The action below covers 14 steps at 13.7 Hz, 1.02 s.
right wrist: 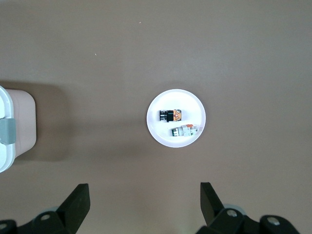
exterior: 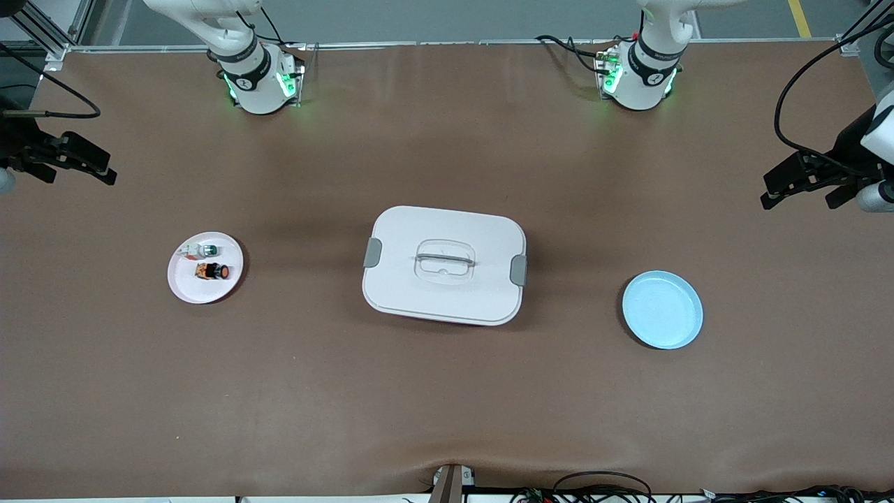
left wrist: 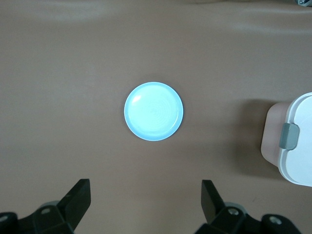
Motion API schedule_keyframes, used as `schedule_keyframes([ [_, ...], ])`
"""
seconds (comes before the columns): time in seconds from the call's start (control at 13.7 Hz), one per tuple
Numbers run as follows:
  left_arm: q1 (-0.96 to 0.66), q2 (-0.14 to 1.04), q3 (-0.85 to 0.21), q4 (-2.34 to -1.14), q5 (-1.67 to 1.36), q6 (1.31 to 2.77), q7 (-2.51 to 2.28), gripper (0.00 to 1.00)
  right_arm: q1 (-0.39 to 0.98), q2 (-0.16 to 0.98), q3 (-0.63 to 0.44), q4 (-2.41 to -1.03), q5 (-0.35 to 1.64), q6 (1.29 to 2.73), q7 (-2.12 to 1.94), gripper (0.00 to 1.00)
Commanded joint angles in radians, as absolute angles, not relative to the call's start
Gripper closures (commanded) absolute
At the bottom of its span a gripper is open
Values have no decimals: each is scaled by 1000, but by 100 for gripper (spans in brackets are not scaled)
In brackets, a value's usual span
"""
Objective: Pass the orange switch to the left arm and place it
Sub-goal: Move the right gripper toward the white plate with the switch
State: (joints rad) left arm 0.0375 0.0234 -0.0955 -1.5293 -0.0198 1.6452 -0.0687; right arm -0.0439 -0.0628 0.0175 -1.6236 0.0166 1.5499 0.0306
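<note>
A: Nearest the front camera sits the blue plate (exterior: 662,309), toward the left arm's end of the table (exterior: 447,419), bare. Then the box (exterior: 444,265) in the middle, lid on, grey latches at both ends.

B: And the orange switch (exterior: 212,271)?

A: Lying on the pink plate (exterior: 205,267) toward the right arm's end, just beside the green-capped switch (exterior: 201,251), which lies slightly farther from the camera. Nothing touches either.

B: Grippers?

A: From the front, the left gripper (exterior: 803,183) hangs at the table's edge, well apart from the blue plate, partly cut off by the frame. The right gripper (exterior: 73,162) hangs at the other edge, its wrist cut off too. Both arms wait.

B: Left wrist view?

A: Left gripper (left wrist: 146,197): fingers (left wrist: 78,197) spread wide, holding nothing. The blue plate (left wrist: 153,111) lies out ahead of the fingertips, roughly centred between them. Only one latched end of the box (left wrist: 292,141) shows; the rest is cut off.

B: Right wrist view?

A: Right gripper (right wrist: 145,200): fingers (right wrist: 80,200) equally wide apart, empty. The pink plate (right wrist: 176,117) sits ahead, closer to one fingertip's line. On it, the orange switch (right wrist: 170,115) lies on its side, the green-capped switch (right wrist: 185,130) beside it, nearer the fingers. A box (right wrist: 12,131) corner shows, mostly cut off. The switches' fine detail is too small to read.
</note>
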Motion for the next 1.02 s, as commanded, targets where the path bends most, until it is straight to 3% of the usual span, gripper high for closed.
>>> schedule_keyframes([
  [0.0, 37, 8, -92, -1540, -11, 1637, -51, 0, -49, -87, 25, -1651, 3, 1558, 26, 0],
  [0.95, 38, 9, -91, -1539, -12, 1637, -51, 0, -64, -57, 18, -1614, 17, 1516, 18, 0],
])
